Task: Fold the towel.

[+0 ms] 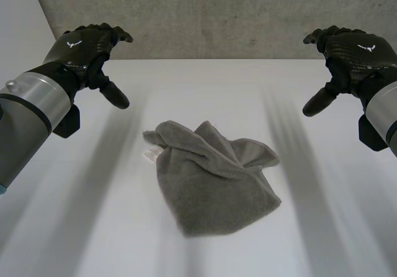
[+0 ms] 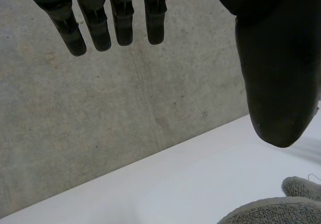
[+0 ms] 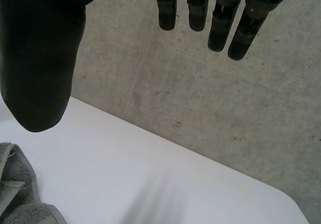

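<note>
i see the grey towel (image 1: 214, 181) lying crumpled in the middle of the white desk (image 1: 80, 227), with a small white label (image 1: 149, 154) on its edge toward the left arm. the left robot hand (image 1: 84, 50) hangs over the desk's far side, well apart from the towel, fingers bent and released. the right robot hand (image 1: 355, 50) hangs opposite, released too. a concrete wall (image 1: 217, 16) stands behind.
</note>
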